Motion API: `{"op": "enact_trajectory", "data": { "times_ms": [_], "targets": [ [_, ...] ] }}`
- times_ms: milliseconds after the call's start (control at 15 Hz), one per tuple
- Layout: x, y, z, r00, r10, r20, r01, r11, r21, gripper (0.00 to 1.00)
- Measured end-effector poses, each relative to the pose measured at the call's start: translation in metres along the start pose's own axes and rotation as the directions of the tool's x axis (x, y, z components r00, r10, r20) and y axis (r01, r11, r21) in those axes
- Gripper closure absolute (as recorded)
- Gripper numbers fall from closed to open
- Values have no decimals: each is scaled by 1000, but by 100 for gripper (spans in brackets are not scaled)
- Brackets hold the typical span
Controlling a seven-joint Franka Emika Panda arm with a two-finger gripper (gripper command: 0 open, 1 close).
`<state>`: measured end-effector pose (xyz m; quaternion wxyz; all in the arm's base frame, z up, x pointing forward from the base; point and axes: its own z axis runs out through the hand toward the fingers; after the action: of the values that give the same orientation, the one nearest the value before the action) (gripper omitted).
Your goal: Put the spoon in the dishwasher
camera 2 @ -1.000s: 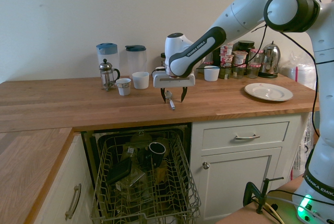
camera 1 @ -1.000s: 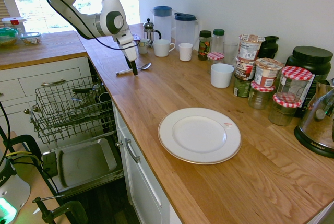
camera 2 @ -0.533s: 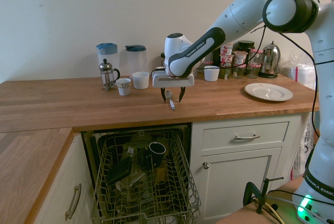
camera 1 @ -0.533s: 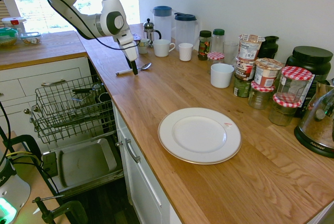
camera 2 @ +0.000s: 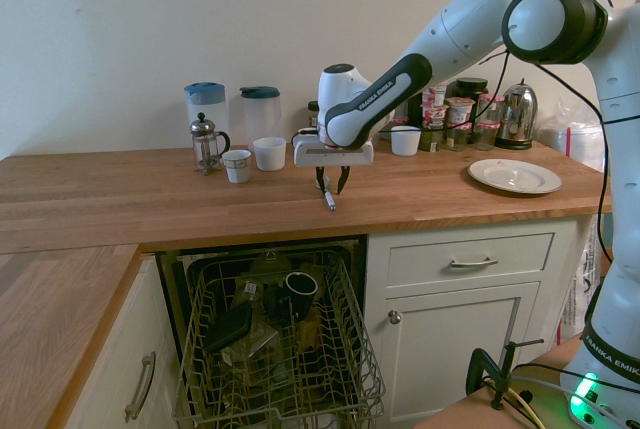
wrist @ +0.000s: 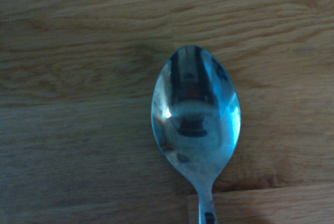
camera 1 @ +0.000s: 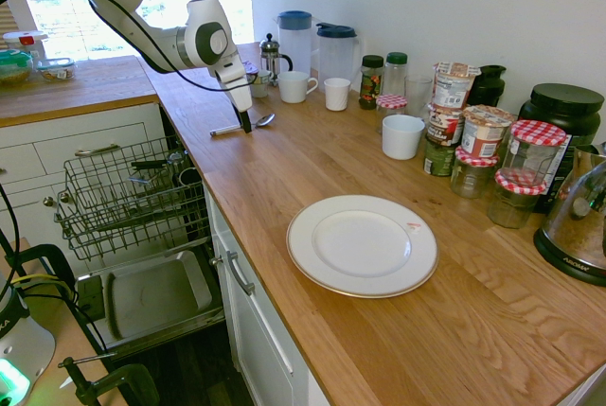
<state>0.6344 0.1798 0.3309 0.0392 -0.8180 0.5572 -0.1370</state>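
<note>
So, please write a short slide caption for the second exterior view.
Fingers closing around the spoon on the counter, above the open dishwasher.

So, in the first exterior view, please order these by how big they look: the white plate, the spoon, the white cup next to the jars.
1. white plate, clearly the largest, though it is also nearest the camera.
2. white cup.
3. spoon, thin and farthest away, so its small look is partly distance.
</note>
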Motion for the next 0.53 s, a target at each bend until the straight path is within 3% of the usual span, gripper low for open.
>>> {"op": "enact_trajectory", "data": {
  "times_ms": [533],
  "targets": [
    [0, -2, -1, 999, -23, 23, 23, 1000, 20, 100]
  ]
}}
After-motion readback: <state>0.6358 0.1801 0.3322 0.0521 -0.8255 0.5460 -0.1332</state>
